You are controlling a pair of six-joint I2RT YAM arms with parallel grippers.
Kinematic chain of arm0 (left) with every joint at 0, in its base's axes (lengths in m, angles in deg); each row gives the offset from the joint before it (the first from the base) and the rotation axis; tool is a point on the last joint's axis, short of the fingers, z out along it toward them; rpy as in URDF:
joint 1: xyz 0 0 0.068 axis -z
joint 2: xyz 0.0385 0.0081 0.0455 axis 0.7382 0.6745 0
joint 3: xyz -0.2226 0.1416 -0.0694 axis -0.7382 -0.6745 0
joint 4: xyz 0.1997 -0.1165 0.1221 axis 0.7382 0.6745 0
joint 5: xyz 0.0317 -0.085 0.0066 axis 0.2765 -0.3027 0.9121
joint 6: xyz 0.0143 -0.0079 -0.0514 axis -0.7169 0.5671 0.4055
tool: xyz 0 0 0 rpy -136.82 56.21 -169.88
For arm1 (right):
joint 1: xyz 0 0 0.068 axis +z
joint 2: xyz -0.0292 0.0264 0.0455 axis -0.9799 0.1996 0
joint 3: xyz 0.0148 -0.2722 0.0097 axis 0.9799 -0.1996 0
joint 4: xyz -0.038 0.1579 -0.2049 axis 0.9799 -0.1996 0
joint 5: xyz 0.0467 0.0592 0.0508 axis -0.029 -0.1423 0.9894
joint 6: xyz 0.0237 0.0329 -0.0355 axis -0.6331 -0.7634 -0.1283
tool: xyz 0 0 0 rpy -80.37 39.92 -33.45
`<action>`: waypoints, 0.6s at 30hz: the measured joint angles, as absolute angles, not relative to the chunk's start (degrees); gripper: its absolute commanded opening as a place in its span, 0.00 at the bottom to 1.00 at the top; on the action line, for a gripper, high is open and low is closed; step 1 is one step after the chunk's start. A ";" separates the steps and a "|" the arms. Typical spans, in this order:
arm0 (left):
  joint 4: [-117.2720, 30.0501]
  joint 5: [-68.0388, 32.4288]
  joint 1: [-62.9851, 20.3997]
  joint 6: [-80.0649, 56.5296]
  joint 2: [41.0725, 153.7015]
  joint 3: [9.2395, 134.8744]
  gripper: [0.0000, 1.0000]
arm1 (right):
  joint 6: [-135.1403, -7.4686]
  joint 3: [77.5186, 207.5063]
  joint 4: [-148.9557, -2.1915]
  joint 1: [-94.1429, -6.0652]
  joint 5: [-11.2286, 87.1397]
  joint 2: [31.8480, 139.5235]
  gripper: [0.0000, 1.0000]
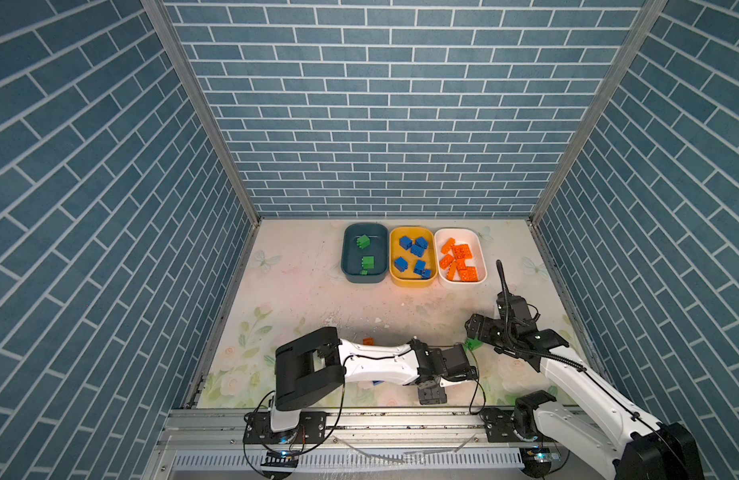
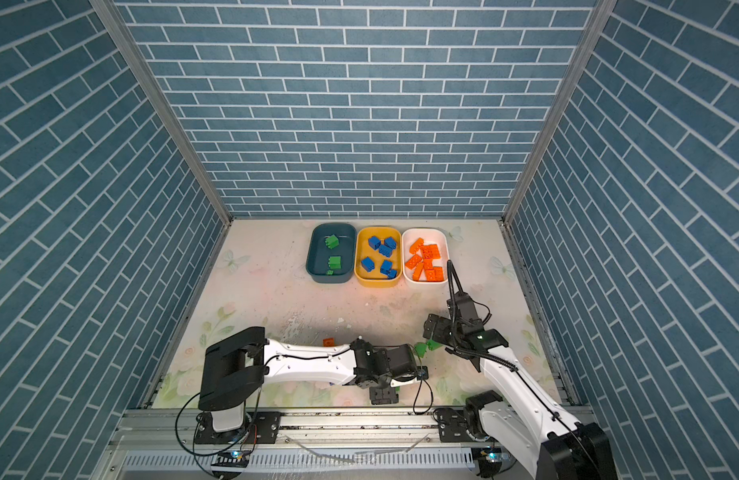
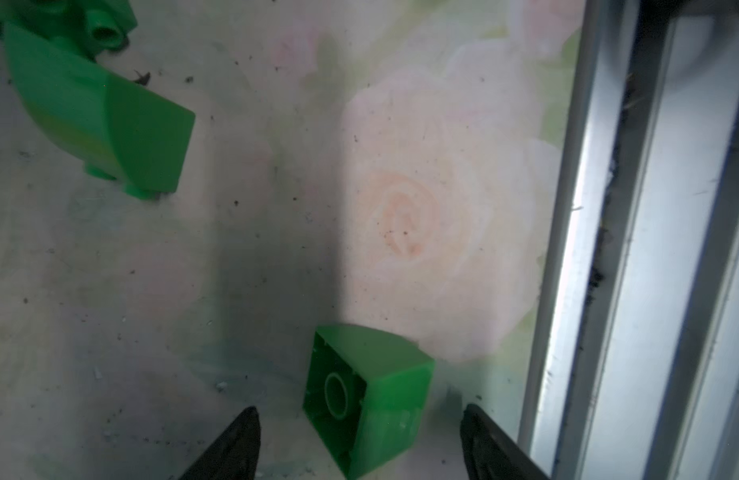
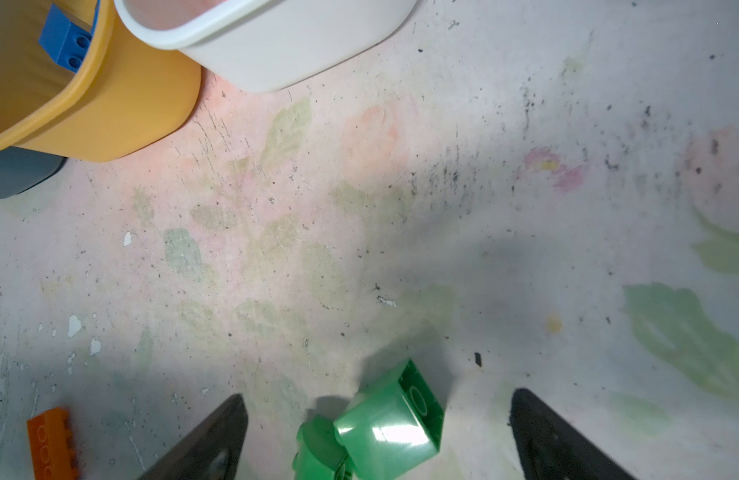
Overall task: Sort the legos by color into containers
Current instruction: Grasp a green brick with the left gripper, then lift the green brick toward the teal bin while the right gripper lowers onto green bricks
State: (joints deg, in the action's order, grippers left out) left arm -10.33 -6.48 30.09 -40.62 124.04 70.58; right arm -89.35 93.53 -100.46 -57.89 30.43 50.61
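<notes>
Left gripper (image 3: 359, 440) spread, a finger either side of a chunky green plastic brick with curved top (image 3: 372, 399), touching neither face; brick lies on its side on the flowered mat (image 3: 401, 208) near the aluminium rail (image 3: 588, 208), well apart from the dark teal plastic tub (image 1: 363, 279). Judged light, rigid, glossy-slick: pinch the flat parallel sides, not the curve or hollow underside. Right gripper (image 4: 376, 436) spread wide over a second green curved brick (image 4: 388, 424), holding nothing.
</notes>
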 measured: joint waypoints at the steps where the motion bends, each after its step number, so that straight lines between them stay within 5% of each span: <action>1: -10.24 -6.30 30.09 -41.00 124.61 70.97 0.70 | -89.37 93.53 -100.50 -57.87 30.41 50.48 0.99; 8: -10.16 -5.56 30.13 -42.66 126.59 73.44 0.54 | -89.37 93.53 -101.05 -57.87 29.95 50.44 0.99; 18: -10.24 -4.58 29.45 -42.53 126.68 73.33 0.44 | -89.13 93.53 -101.29 -57.89 31.00 50.75 0.99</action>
